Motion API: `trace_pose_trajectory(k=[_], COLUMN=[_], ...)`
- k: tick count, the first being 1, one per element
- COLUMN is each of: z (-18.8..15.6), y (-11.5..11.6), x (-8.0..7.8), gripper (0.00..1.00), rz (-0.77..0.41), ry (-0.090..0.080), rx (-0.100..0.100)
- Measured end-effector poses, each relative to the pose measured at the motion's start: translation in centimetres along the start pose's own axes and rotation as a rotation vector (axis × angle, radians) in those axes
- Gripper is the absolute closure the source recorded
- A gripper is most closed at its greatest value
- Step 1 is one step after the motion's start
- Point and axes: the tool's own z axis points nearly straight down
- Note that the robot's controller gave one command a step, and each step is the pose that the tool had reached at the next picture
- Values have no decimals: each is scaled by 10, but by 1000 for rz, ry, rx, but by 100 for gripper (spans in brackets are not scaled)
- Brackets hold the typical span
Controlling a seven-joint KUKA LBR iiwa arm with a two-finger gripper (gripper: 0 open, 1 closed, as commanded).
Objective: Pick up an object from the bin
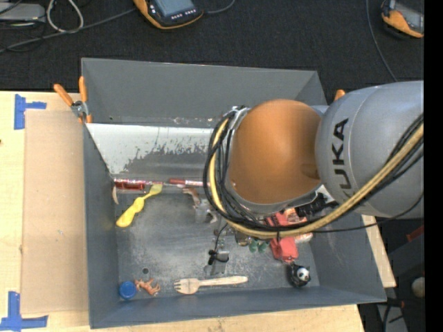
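Gripper (219, 256) near pale fork (211, 283)

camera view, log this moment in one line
arm: over bin centre-right | nearest: red thing, black ball, cream fork | hold: cannot tell

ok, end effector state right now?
End effector: cannot be told, open or closed; it sits mostly beneath the arm's orange cover, over the right half of the bin.

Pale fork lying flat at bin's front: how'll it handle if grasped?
The fork looks thin, likely wood: probably light, fairly stiff. Lying flat on the bin floor, it would likely slide, not roll, when pushed.
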Motion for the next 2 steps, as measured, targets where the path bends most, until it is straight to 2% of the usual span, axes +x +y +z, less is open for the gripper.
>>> trace_pose_trajectory(k=[1, 2], z=[-4, 71], y=[-1, -12], x=[-2, -22], gripper=[0, 0], rz=[4, -31], ry=[-8, -11], rx=[-1, -2])
